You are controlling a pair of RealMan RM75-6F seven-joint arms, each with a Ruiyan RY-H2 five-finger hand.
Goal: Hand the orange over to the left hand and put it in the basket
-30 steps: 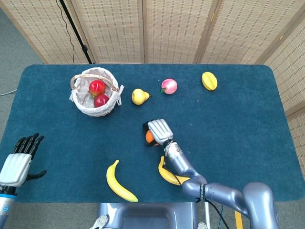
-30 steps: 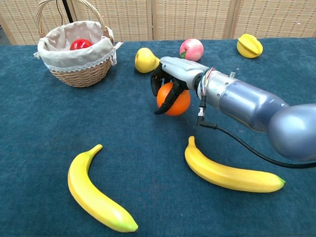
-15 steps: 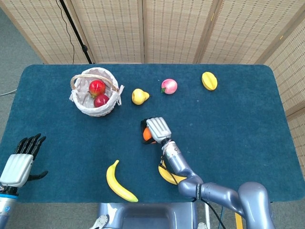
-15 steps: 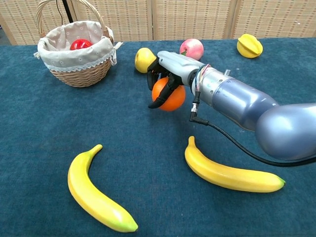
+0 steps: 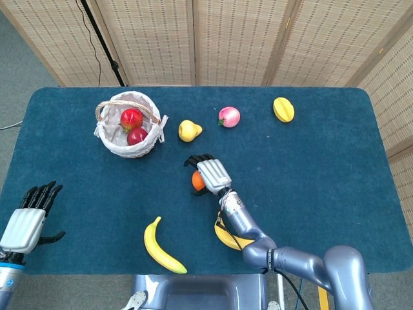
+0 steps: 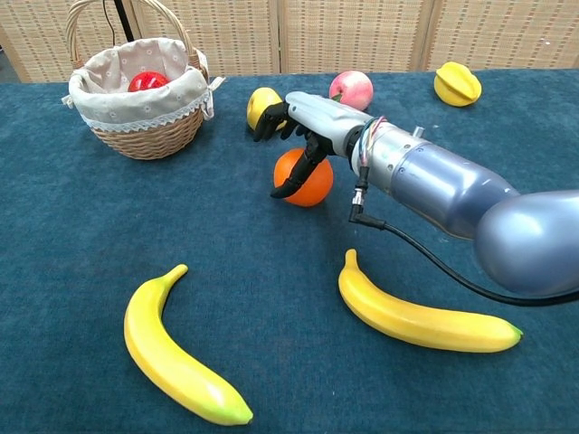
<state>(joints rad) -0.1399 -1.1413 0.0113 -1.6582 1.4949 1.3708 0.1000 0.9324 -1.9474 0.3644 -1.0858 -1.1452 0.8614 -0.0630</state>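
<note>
**Right hand spread over the orange on the counter**

The right hand point(image 6: 303, 122) sits over the orange point(image 6: 301, 179), its fingers point(image 6: 270, 120) spread apart and lifted off the fruit; the thumb lies down along the orange's near side, touching it, yet nothing is clasped; the orange rests on the blue counter point(image 6: 81, 226) directly beneath the palm. Just beyond the fingertips lies a yellow pear point(image 6: 262, 106) (partly hidden by them in the chest view), and a pink peach point(image 6: 351, 89) sits behind the wrist. The basket point(image 5: 128, 127), holding two red fruits point(image 5: 133, 126), stands well off past the fingertips, towards the counter's far left. Under the right forearm lies a banana point(image 6: 421, 316); a second banana point(image 6: 177, 353) lies apart from it on the near side. The left hand point(image 5: 26, 218) hangs at the counter's near left edge, fingers apart, holding nothing, well away from the orange.
</note>
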